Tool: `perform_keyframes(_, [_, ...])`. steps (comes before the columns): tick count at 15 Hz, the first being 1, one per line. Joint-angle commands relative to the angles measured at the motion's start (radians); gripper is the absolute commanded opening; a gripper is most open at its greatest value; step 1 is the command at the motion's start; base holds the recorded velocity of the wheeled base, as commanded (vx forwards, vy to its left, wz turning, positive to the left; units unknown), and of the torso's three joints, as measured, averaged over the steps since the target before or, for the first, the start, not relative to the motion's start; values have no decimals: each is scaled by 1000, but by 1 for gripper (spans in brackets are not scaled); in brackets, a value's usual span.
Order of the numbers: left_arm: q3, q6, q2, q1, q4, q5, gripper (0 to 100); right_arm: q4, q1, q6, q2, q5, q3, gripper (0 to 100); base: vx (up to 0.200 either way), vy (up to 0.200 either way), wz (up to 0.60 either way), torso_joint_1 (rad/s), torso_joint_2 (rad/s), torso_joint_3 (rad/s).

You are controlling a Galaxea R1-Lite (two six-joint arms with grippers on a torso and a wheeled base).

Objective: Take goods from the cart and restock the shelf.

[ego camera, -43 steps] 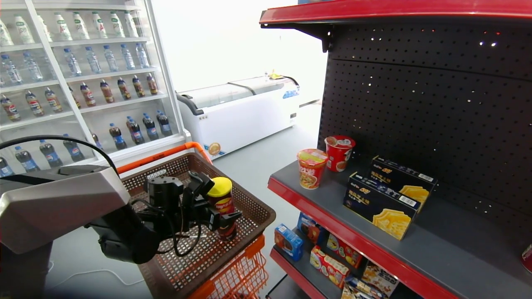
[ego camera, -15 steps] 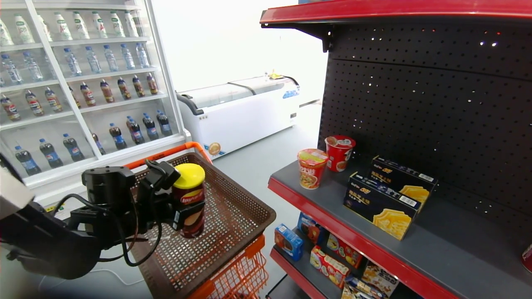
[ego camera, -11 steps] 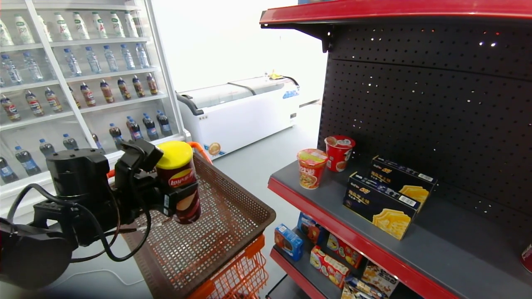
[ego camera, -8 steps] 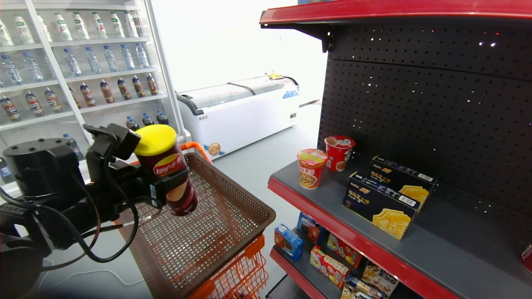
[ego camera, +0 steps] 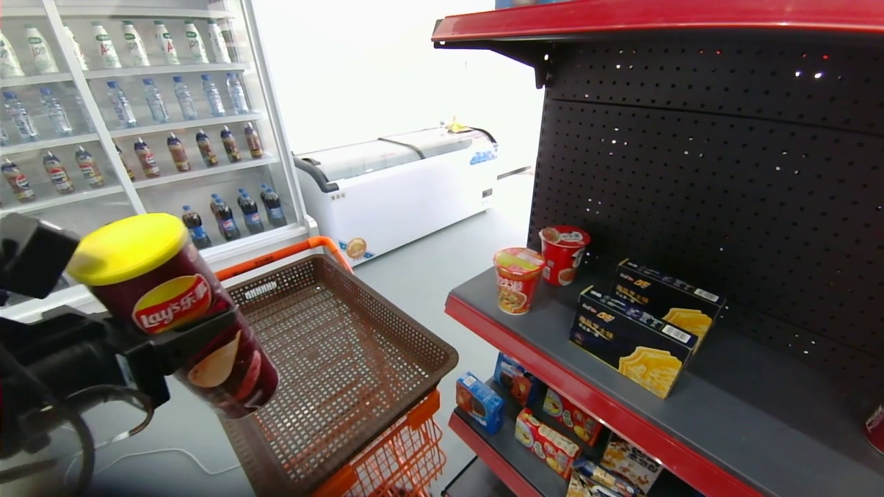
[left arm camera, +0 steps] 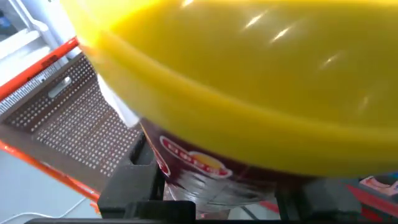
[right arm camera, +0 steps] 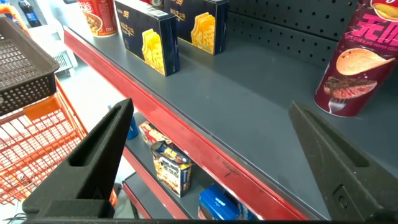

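Chip can (ego camera: 221, 366) is sitting tilted, clamped in left gripper (ego camera: 148, 321); worth levelling it and clearing cart (ego camera: 442, 359) rim before shelf (ego camera: 760, 407).

Chip can (ego camera: 183, 321) — red oval logo, white lettering, on maroon side. Second can (right arm camera: 357, 59) on shelf (right arm camera: 249, 118) — large pale characters. Dark boxes (ego camera: 632, 338): barcode stickers, small print unreadable.
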Motion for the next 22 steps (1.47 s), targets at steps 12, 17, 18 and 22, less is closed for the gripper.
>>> perform_keyframes(12, [206,-53,-499,10,128,134,0,0,-1,1,1,0,0,100,0,0,0,0,0,0])
perform_keyframes(17, [253,39,-643,-35,217,110,0,1,-1,-4,1,2,0,100,0,0,-240,0,1,0])
perform_keyframes(18, [249,39,-666,-33,257,110,0,1,-1,-4,1,2,0,100,0,0,-600,119,-193,-149])
perform_keyframes(22, [244,37,-752,-35,369,108,0,1,-1,-4,1,2,0,100,0,0,-600,139,-292,-156])
